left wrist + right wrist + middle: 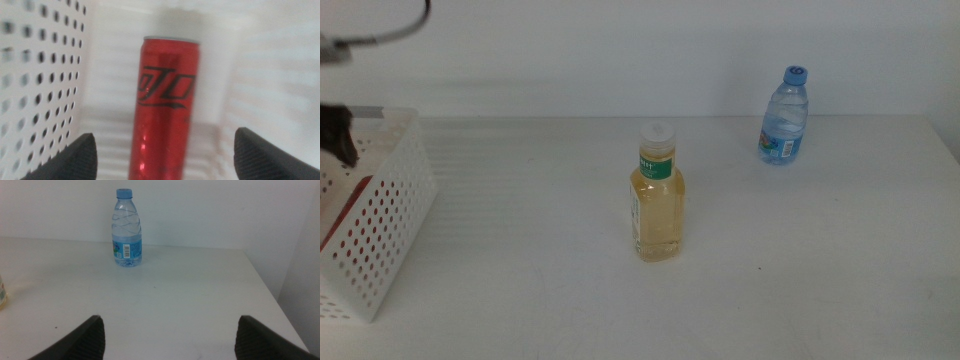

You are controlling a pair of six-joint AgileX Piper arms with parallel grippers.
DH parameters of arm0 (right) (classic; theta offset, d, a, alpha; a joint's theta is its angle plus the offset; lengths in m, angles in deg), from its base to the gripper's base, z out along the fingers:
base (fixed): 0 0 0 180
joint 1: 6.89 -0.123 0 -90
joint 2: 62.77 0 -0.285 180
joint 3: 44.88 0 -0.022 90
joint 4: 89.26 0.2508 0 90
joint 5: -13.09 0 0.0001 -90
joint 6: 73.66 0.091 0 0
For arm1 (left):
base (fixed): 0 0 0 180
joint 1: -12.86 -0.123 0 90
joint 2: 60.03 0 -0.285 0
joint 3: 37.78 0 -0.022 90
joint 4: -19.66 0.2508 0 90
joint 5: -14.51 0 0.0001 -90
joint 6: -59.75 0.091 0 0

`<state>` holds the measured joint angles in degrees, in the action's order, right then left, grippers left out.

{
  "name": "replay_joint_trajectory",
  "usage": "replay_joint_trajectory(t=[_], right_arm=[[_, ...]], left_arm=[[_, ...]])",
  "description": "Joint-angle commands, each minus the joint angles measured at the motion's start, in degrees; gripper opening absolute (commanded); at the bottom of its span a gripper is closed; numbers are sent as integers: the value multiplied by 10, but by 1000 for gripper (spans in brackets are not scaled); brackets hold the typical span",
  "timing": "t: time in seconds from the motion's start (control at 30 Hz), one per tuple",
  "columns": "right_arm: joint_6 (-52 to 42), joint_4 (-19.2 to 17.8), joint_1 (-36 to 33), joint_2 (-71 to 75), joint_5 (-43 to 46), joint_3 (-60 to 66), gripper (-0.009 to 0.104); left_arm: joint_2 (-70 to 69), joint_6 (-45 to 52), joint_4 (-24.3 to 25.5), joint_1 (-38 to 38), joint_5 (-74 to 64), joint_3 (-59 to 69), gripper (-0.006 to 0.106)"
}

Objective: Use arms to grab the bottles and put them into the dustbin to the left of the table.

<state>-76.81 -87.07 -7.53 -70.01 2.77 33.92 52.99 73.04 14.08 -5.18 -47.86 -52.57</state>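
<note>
- The left gripper (162, 150) was over the bin (390, 215), at the table's (540, 280) left edge; in the middle view only a dark finger, a grey part and a cable of it showed above the bin's rim.
- Its jaws stood wide apart and held nothing.
- The can (165, 105) lay inside the bin, between the two jaw tips in the left wrist view but touching neither. Its red showed through the perforated wall in the middle view.
- The bin's perforated wall ran beside the can on one side; another perforated white wall stood on the other.
- The yellow bottle (657, 195) stood upright near the table's centre, white cap on, green label around its neck, well apart from the bin.
- The water bottle (785, 117) stood upright toward the far right of the table, blue cap on, well apart from the yellow bottle.
- The right gripper (167, 335) hung low over the table's right part, out of the middle view, facing the water bottle (126, 228) from a distance.
- Its jaws were wide open and empty, with bare tabletop between them.
- An edge of the yellow bottle (2, 294) showed at the border of the right wrist view.
</note>
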Motion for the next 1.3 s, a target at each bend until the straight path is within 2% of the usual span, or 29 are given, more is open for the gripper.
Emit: replay_joint_trajectory(t=[0.0,0.1,0.2,0.53,0.77,1.1,1.27], right_arm=[[-3,-4,4,16,42,-4,68],[-3,-4,4,16,42,-4,68],[-3,-4,4,16,42,-4,68],[-3,-4,4,16,42,-4,68],[-3,-4,4,16,42,-4,68],[-3,-4,4,16,42,-4,68],[-3,-4,4,16,42,-4,68]], left_arm=[[-74,-9,-38,3,-2,-12,90],[-136,-9,-71,3,5,15,90],[-192,-9,-78,21,30,51,90],[-336,-3,-69,177,181,178,90],[-419,5,-60,301,353,314,90],[-492,5,-65,417,624,534,90],[-511,-5,-65,469,818,654,90]])
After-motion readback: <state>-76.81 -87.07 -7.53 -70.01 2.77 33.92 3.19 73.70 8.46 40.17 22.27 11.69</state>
